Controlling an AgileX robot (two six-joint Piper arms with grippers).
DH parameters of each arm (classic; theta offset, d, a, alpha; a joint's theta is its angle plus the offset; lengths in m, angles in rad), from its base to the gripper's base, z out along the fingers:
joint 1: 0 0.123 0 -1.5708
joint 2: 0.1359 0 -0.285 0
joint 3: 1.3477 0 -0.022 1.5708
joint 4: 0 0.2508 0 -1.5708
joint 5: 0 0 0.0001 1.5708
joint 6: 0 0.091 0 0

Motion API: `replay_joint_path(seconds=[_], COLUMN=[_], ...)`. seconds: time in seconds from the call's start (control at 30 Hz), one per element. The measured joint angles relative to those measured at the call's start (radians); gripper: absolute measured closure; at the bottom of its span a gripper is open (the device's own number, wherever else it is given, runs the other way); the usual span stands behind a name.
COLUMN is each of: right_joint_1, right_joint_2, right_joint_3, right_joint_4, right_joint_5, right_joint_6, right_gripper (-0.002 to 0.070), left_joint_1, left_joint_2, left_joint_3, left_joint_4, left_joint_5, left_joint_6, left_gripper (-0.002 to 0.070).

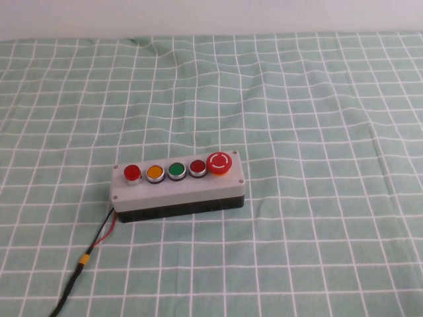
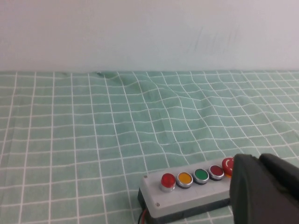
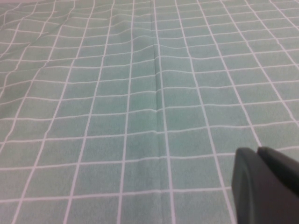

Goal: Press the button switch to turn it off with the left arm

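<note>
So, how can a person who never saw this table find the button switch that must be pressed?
Find the grey box on the green checked cloth; five buttons run along its top. The button switch is the small bright red one at the row's left end, beside the orange button, far from the large mushroom stop button. Only dark parts of the left gripper and right gripper show.

no readable text, white arrows on stop button (image 1: 219,163)

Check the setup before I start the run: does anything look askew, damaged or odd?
Nothing looks damaged. The grey box sits slightly skewed to the cloth's grid, and the cloth is wrinkled behind it. Both hands are away from the button switch.
</note>
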Motion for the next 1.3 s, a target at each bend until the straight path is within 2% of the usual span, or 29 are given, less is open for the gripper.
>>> replay_joint_path(seconds=[0.17, 0.37, 0.6, 1.1, 1.3], right_joint_1=[0.0, 0.0, 0.0, 0.0, 0.0], right_joint_2=[0.0, 0.0, 0.0, 0.0, 0.0], right_joint_3=[0.0, 0.0, 0.0, 0.0, 0.0], right_joint_4=[0.0, 0.0, 0.0, 0.0, 0.0], right_joint_5=[0.0, 0.0, 0.0, 0.0, 0.0], right_joint_6=[0.0, 0.0, 0.0, 0.0, 0.0], right_gripper=[0.0692, 0.0692, 0.0692, 0.0692, 0.0692], left_joint_1=[0.0, 0.0, 0.0, 0.0, 0.018], left_joint_2=[-0.154, -0.196, -0.196, -0.196, -0.196], left_joint_3=[0.207, 0.36, 0.374, 0.379, 0.443], left_joint_4=[0.0, -0.011, -0.04, -0.04, 0.018], left_joint_5=[-0.039, -0.043, -0.082, -0.05, -0.161], left_joint_6=[-0.029, -0.047, -0.051, -0.052, -0.055], left_gripper=[0.0678, 0.0678, 0.0678, 0.0678, 0.0678])
